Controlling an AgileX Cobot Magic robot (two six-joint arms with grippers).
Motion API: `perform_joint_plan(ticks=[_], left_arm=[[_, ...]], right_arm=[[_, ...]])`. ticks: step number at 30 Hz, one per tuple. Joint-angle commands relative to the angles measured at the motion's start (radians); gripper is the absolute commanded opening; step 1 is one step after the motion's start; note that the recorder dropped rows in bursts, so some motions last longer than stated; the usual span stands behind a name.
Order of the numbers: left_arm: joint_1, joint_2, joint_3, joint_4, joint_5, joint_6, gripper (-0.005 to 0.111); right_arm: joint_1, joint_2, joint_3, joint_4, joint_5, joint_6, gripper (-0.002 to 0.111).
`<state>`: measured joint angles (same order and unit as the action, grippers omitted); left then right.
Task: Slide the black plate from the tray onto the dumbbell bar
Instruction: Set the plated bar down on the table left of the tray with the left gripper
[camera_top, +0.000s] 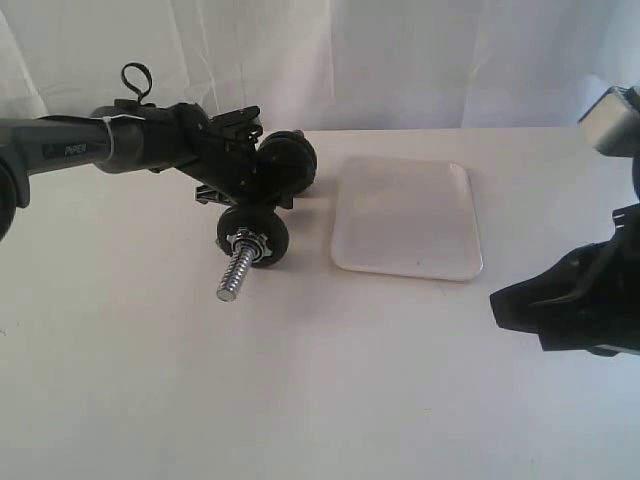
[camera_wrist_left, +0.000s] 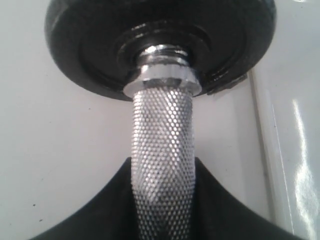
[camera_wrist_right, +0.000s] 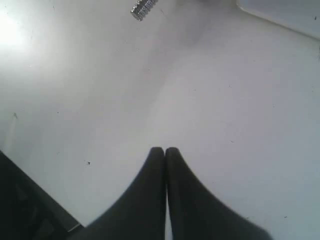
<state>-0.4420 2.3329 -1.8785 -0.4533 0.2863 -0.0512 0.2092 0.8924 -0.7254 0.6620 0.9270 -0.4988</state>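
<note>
Gripping the dumbbell bar (camera_top: 236, 275) by its knurled middle, the left tool (camera_top: 240, 180) comes in from the left side of the white tabletop (camera_top: 300, 400), its dark fingers (camera_wrist_left: 90, 220) clamped on either side of the chrome. One threaded end juts bare toward the front of the tabletop, with open surface all around its tip. A silver collar nut (camera_top: 248, 243) sits against the near black disc (camera_top: 264, 232). The far black disc (camera_top: 292, 160) sits at the bar's other end, close to the tabletop's back edge, where a white cloth backdrop (camera_top: 400, 60) hangs. Which of the two discs is the task's black plate cannot be told.

The tray (camera_top: 405, 215) lies flat just to the right of the dumbbell, with its left rim just beside the far disc. A broad stretch of bare tabletop runs across the front, between the bar's end and the right tool (camera_wrist_right: 165, 152). That tool is at the right edge of the scene, near the tray's front right corner. It is clenched tip to tip on nothing, over plain white surface.
</note>
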Motion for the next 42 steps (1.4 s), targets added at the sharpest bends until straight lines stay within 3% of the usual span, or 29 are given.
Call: perform_joint_plan(ticks=[1,20,29,42], left_arm=[[0.001,-0.028,-0.020,-0.016,0.016,0.005,0.000],[0.001,-0.017,-0.020,0.003,0.029,0.005,0.001],[0.001,-0.017,-0.020,0.003,0.038,0.005,0.035],[0.001,-0.017,-0.020,0.003,0.064,0.005,0.053]], right_arm=[[0.005,-0.005,0.006,-0.002,-0.011,0.003,0.000],[0.005,-0.005,0.006,-0.002,-0.011,0.003,0.000],[0.005,-0.005,0.006,-0.002,-0.011,0.003,0.000],[0.005,-0.005,0.006,-0.002,-0.011,0.005,0.000]])
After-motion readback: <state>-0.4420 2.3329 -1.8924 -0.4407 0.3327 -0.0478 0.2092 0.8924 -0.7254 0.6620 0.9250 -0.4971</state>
